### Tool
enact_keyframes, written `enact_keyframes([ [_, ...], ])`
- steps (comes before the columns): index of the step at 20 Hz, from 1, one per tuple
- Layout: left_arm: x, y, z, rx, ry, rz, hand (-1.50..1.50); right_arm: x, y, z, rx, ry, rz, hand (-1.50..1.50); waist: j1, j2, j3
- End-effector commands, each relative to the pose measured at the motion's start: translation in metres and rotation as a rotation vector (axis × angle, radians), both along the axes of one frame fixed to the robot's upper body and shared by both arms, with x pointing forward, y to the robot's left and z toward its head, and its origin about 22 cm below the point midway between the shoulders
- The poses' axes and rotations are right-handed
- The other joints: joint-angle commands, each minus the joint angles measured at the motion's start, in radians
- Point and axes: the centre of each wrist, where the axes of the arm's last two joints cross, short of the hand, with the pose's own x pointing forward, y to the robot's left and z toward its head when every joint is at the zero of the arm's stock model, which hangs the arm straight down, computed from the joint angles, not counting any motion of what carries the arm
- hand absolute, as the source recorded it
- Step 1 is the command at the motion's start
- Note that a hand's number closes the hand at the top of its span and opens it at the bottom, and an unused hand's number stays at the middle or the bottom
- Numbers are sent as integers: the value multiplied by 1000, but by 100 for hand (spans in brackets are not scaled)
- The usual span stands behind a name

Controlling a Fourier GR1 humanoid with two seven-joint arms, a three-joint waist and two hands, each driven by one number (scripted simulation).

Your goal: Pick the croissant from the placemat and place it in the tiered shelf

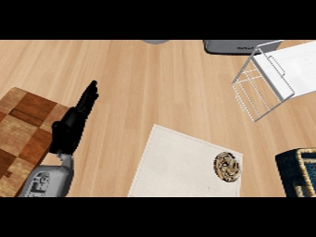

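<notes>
1. Resting at left: left hand (pixel 73 121), fingers straight, over a checkered board's (pixel 16 129) edge.
2. Croissant (pixel 227 166) lies on the placemat's (pixel 180 162) right side.
3. White tiered shelf (pixel 273 76) stands upper right, well apart.

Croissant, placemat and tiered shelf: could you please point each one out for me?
croissant (pixel 227 166), head view, its swirled top.
placemat (pixel 177 162), head view, bare middle.
tiered shelf (pixel 304 69), head view, white top panel.

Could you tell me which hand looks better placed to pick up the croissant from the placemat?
Only the left hand shows, open beside the board, left of the placemat. The croissant lies at the mat's right edge, so the unseen right hand is probably better.
</notes>
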Motion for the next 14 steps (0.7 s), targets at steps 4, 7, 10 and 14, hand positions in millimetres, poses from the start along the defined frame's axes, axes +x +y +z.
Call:
enact_keyframes([
  [4,-3,-11,-1,-11,-8,-4,0,0,-4,36,142,-73,21,-150,6,1,0],
  [7,-1,8,-3,-4,-3,13,0,-23,-30,58,293,-185,30,-150,-10,-3,0],
  [10,-2,10,2,-4,2,12,0,-44,-53,81,357,-216,-44,-150,-5,-2,0],
  [14,4,6,3,6,-4,15,0,-79,-92,85,410,-191,-145,-150,-8,0,0],
])
